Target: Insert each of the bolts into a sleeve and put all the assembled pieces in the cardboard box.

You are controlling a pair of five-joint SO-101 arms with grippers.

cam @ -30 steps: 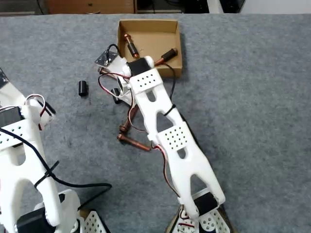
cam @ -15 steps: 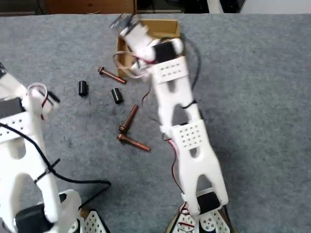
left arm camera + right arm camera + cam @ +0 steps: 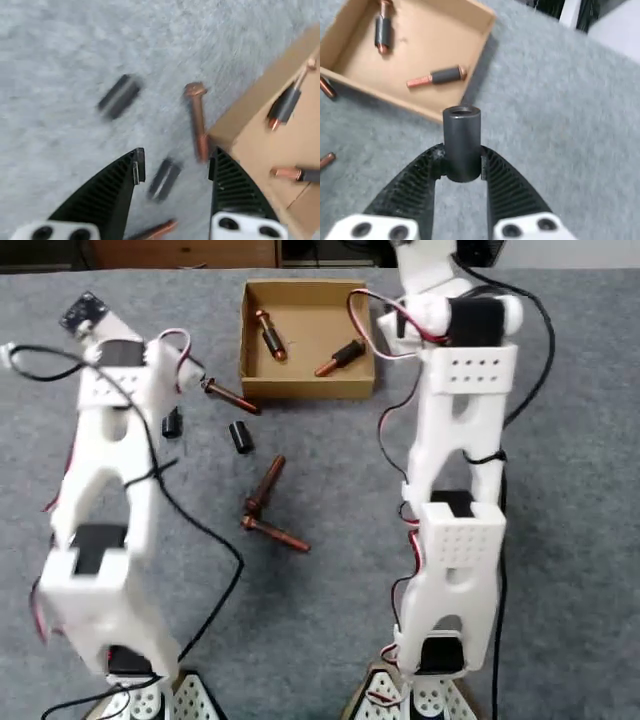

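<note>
The cardboard box (image 3: 250, 380) stands at the back middle with two assembled pieces (image 3: 270, 335) (image 3: 340, 357) inside. One loose bolt (image 3: 230, 397) lies against its left front corner, and two more bolts (image 3: 265, 485) (image 3: 275, 533) lie mid-table. Two black sleeves (image 3: 172, 423) (image 3: 240, 436) lie left of the box. My left gripper (image 3: 177, 155) hangs open above a sleeve (image 3: 165, 178), with the bolt (image 3: 197, 120) and box (image 3: 250, 110) just beyond. My right gripper (image 3: 461, 155) is shut on an upright black sleeve (image 3: 462, 135), right of the box (image 3: 485, 22).
The left arm (image 3: 115, 400) stretches over the table's left side and the right arm (image 3: 460, 370) runs up the right side past the box. Grey carpet covers the table. Wooden furniture lines the far edge.
The right arm lifted from the parts left of the box and swung over to the box's right side. The left arm came forward from the near left toward the sleeves and bolt.
</note>
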